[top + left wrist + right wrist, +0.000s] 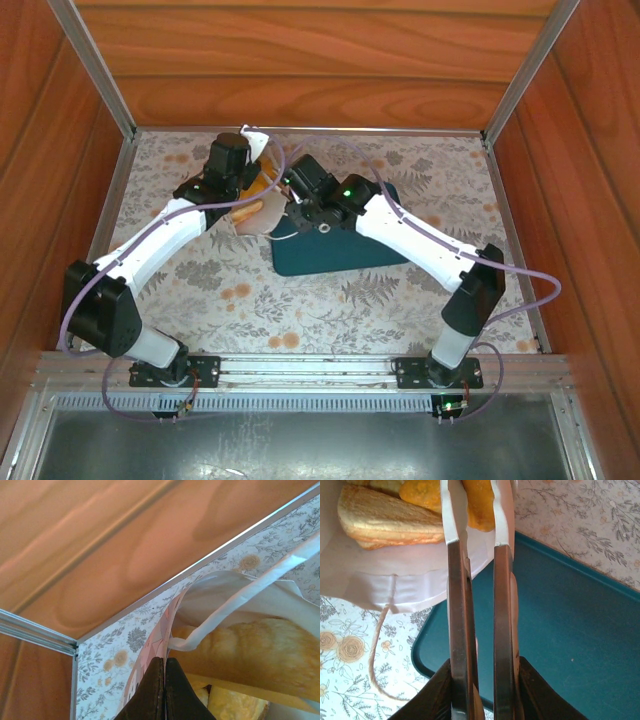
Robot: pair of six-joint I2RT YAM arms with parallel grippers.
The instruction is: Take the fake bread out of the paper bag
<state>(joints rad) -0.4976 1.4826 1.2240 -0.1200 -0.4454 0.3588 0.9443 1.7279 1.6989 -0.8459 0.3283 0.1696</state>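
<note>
The white paper bag (262, 220) stands upright on the table's far left of centre, its mouth open upward. My left gripper (165, 666) is shut on the bag's wall (167, 630), holding the mouth up beside a white handle (235, 610). Golden fake bread (260, 650) shows inside. My right gripper (476, 492) reaches into the mouth, its white-tipped fingers (451, 515) closed on either side of an orange piece of fake bread (480, 510). A pale wedge-shaped piece (385, 520) and another orange piece (422, 492) lie beside it in the bag (410, 580).
A dark teal tray (345, 250) lies flat just right of the bag, under my right wrist (570, 630). Wooden walls with metal rails (300, 130) close in the floral table (300, 310) at the back and sides.
</note>
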